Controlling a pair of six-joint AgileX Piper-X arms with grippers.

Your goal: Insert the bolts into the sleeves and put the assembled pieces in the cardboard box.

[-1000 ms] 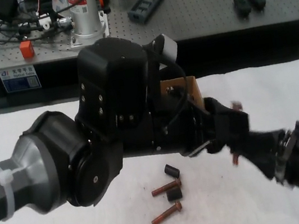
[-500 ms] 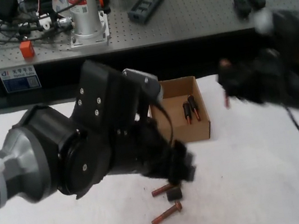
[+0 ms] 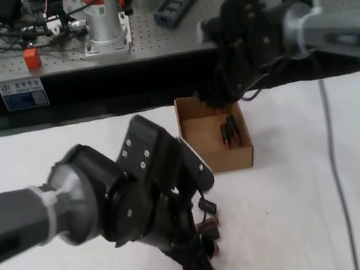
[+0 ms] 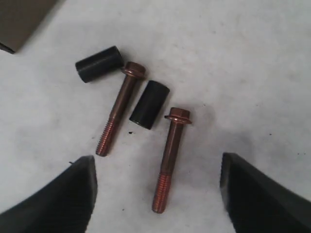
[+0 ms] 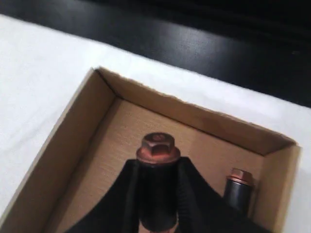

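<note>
Right gripper (image 5: pixel 156 170): clamped on assembled piece (image 5: pixel 158 148) over cardboard box (image 3: pixel 228 160), frame centre. Left gripper (image 4: pixel 156 162): jaws apart above two bolts (image 4: pixel 119 111), two sleeves (image 4: pixel 149 104), lower centre.

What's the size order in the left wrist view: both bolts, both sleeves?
Largest: the box-side bolt and the other bolt, too alike to rank.
Smallest: the middle sleeve between them and the outer sleeve, also alike.

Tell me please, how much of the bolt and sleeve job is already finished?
Done: two assembled pieces lie in the cardboard box. In hand: the right gripper holds a third piece over it. Left: two bolts and two sleeves loose under the open left gripper.
</note>
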